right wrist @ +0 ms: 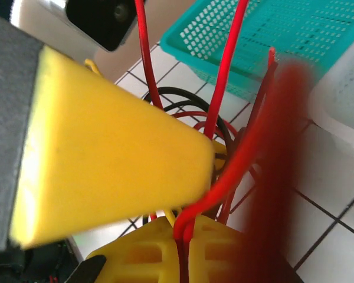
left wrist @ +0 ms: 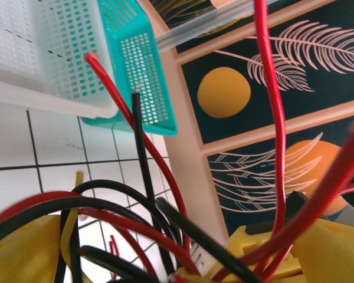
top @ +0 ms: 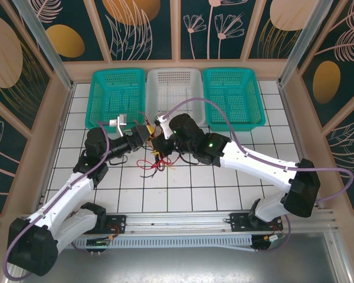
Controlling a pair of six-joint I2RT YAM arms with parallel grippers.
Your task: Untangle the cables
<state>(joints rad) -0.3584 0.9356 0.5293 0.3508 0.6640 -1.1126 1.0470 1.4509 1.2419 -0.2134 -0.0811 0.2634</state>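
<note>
Red cables (right wrist: 225, 71) pinched in right pincer (right wrist: 183, 247) up close, three baskets (top: 174, 70) overhead

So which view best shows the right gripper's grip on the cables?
Right wrist: close up, the right gripper is shut on red strands of the cables. Top external shows it over the tangle, grip too small to read. Left wrist shows crossing cables, the grip unclear.

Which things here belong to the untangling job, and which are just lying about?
Job: the cables, left end effector (open around them), right end effector (shut on a red one).
Lying about: left teal basket, white basket, right teal basket.
</note>
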